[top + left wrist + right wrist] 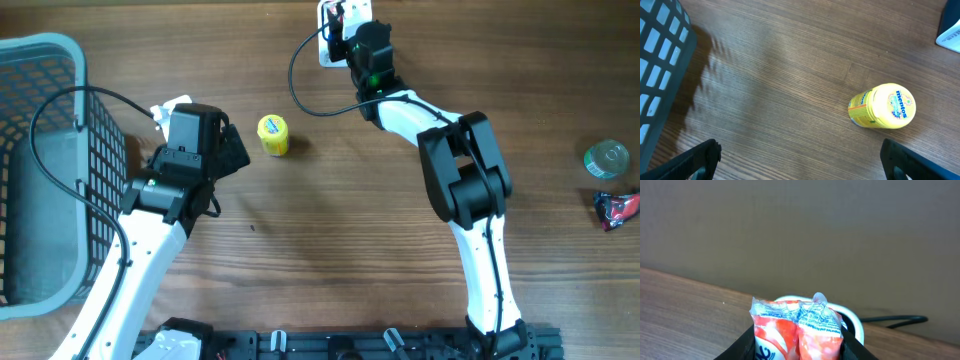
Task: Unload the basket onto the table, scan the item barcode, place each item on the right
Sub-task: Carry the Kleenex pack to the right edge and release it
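Clamped in the right gripper (799,346), whose jaws stand narrow around it, a red-and-white crinkled snack packet (797,330) stands upright and fills the bottom of the right wrist view. Just behind the packet shows the rounded rim of a white scanner (852,317), with a black cable (895,321) running off toward 3 o'clock. From overhead, this group sits at 12 o'clock on the wooden table (340,240). A yellow Mentos tub (273,135) stands upright at about 10 o'clock from the table's middle. The left gripper (235,150) hangs just beside the tub at its 8 o'clock, jaws spread wide and holding nothing. A blue-grey mesh basket (40,60) fills the 9 o'clock edge. At 3 o'clock lie a clear round container (606,158) and a red-and-black packet (617,208).
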You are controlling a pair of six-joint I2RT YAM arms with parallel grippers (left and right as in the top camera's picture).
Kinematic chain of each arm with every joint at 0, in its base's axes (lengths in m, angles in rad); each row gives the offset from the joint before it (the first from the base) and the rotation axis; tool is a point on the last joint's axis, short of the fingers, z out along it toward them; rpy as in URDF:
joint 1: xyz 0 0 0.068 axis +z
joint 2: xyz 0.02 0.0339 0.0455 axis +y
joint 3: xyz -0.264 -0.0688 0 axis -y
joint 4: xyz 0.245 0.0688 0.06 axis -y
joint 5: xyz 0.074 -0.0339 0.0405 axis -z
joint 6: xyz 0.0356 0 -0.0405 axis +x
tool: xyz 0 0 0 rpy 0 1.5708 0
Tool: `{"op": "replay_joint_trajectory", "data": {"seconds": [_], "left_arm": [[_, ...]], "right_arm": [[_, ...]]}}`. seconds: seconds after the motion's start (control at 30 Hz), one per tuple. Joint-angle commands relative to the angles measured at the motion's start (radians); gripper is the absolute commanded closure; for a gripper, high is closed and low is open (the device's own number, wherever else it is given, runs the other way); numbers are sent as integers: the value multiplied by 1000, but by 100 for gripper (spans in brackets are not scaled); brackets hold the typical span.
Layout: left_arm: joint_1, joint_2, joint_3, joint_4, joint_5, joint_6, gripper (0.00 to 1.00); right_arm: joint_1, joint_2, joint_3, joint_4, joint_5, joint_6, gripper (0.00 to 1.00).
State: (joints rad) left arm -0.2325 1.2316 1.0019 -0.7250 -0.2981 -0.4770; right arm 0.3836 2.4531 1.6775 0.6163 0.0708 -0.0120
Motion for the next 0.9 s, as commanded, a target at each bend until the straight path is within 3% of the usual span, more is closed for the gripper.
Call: {"op": "replay_joint_trajectory", "data": {"seconds": [0.0,0.17,0.37,0.47,0.57,0.73,0.87], "left_arm": [[5,3,12,-1,-16,-2,0],[5,3,12,-10,-16,-2,0],[5,3,12,-31,-16,-3,0],[5,3,12,-31,-14,-2,0],[0,3,12,-28,-5,-2,0],[-64,3,12,25,58,2,0],[-139,3,12,41,74,2,0]], "right_arm": [[2,29,17,3,-6,15,64],[6,-13,17,-48,22,14,64],[3,-254,17,-248,35,3,65],[-3,-455,17,-559,264,-113,69],[-30,-581,17,-859,504,-118,75],[-252,-618,14,-1279,505,-58,67],[-494,-592,-3,-1328,331,-55,64]]}}
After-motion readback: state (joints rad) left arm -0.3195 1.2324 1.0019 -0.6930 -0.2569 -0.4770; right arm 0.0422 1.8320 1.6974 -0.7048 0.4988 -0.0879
